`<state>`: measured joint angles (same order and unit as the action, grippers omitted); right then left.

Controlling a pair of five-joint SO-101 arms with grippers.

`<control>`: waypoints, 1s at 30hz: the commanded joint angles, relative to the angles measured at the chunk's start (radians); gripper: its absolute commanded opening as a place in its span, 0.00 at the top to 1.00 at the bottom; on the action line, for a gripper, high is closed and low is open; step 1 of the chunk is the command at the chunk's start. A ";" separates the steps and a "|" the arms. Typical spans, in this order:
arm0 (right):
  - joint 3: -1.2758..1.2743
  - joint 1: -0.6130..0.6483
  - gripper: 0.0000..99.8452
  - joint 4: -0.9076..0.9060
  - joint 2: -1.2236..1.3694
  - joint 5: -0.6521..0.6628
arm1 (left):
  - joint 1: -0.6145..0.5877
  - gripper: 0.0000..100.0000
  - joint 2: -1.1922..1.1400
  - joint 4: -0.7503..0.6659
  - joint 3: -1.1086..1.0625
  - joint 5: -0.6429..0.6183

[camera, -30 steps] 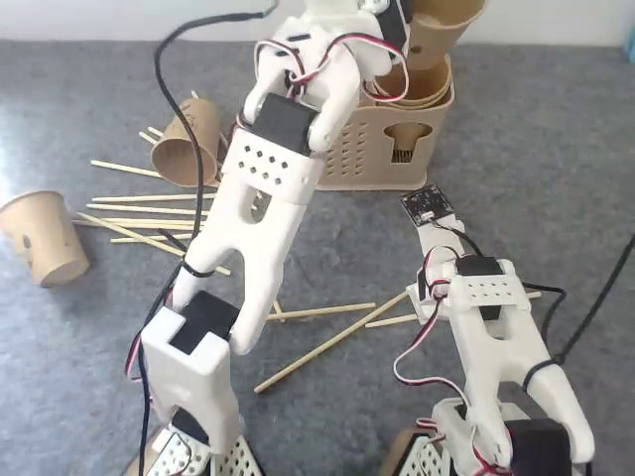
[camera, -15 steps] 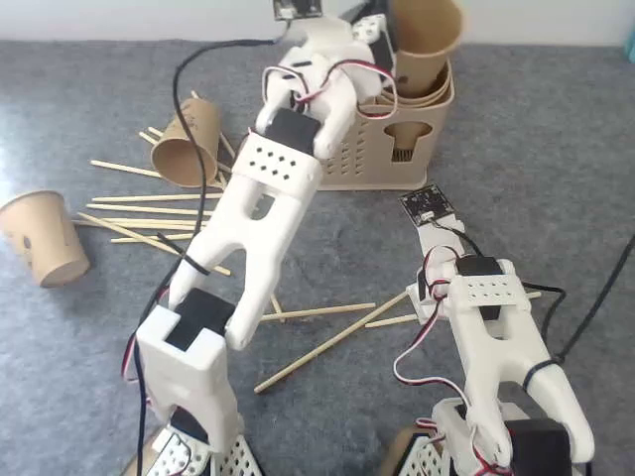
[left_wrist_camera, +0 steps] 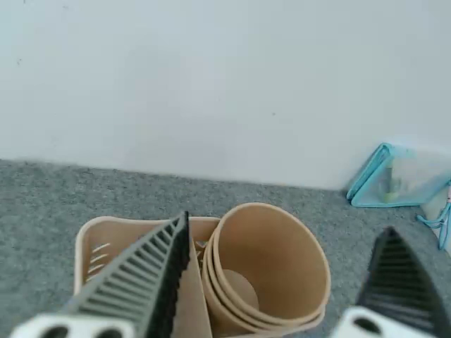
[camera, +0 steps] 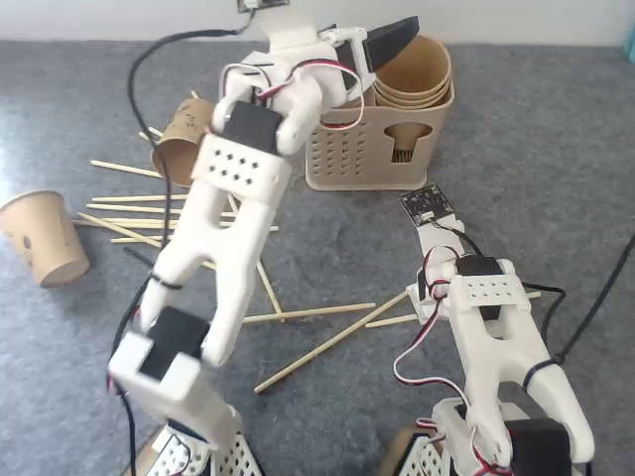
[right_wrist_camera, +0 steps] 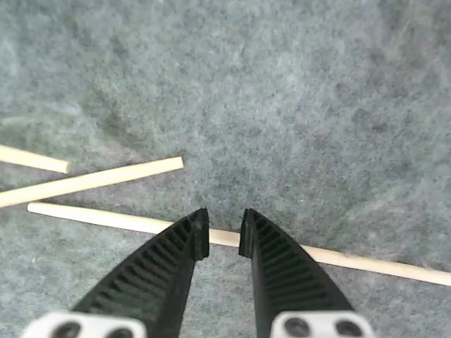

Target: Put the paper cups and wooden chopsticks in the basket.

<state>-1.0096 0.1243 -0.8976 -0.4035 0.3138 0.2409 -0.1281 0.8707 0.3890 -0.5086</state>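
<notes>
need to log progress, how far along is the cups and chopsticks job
Done: a stack of paper cups sits in the basket. In hand: nothing; the left gripper hangs open over the stack, the right gripper is slightly open over a chopstick on the table. Left: two cups lying on the table and the scattered chopsticks.

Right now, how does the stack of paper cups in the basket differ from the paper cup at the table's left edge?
The stack of paper cups sits inside the basket; the lone paper cup rests on the grey table, outside it. The stack stands upright, mouths up; the lone cup lies on its side. The stack is several cups nested; the lone cup is single. Both are brown paper.
</notes>
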 commanded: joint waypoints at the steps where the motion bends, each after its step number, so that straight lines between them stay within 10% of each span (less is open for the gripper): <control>1: 0.003 -0.018 0.90 0.016 -0.004 0.014 | -0.109 0.60 0.201 0.106 0.019 0.017; 14: 0.003 -0.015 0.90 0.016 -0.004 0.009 | -0.747 0.60 0.201 0.258 0.021 0.189; 30: 0.002 -0.015 0.90 0.016 -0.004 0.003 | -0.980 0.61 -0.436 0.385 0.421 0.443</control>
<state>-1.0096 0.1243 -0.8976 -0.4035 0.3138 -0.7181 -0.5102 1.1868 0.6575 -0.1158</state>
